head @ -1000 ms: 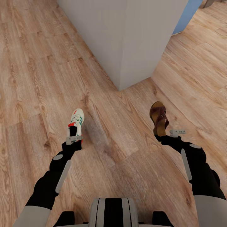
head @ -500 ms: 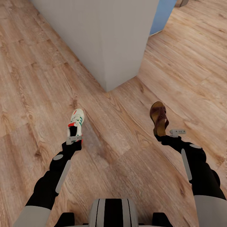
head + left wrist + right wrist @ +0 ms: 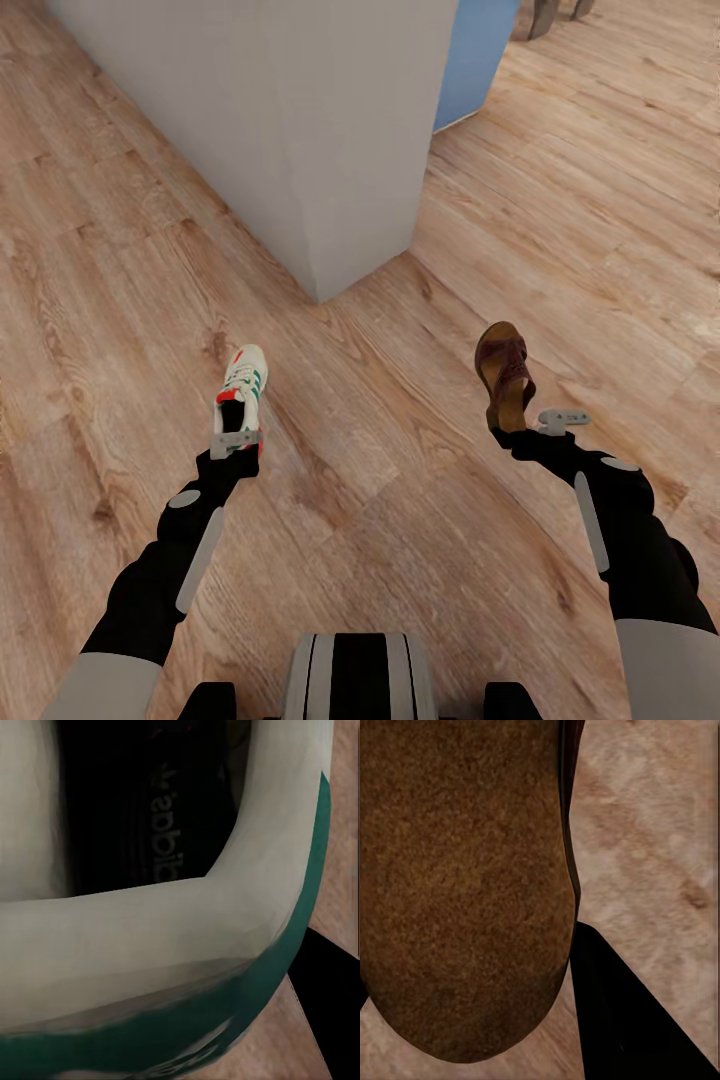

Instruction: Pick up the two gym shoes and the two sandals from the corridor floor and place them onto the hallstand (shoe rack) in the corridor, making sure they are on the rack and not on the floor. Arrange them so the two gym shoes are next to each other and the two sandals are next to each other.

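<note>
Your view has swung right; your left claw grips the white green-striped gym shoe's heel, your right claw the reddish-brown leather sandal's heel.

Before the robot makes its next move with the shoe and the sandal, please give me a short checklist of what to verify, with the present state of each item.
1. Left hand holds the gym shoe by its heel: ok.
2. Right hand holds the sandal by its heel end: ok.
3. Both carried clear of the corridor floor: ok.
4. Grey wall corner ahead is apart from both arms: ok.
5. Hallstand is in sight for placing: not ok.
6. Second shoe and second sandal are located: not ok.
</note>
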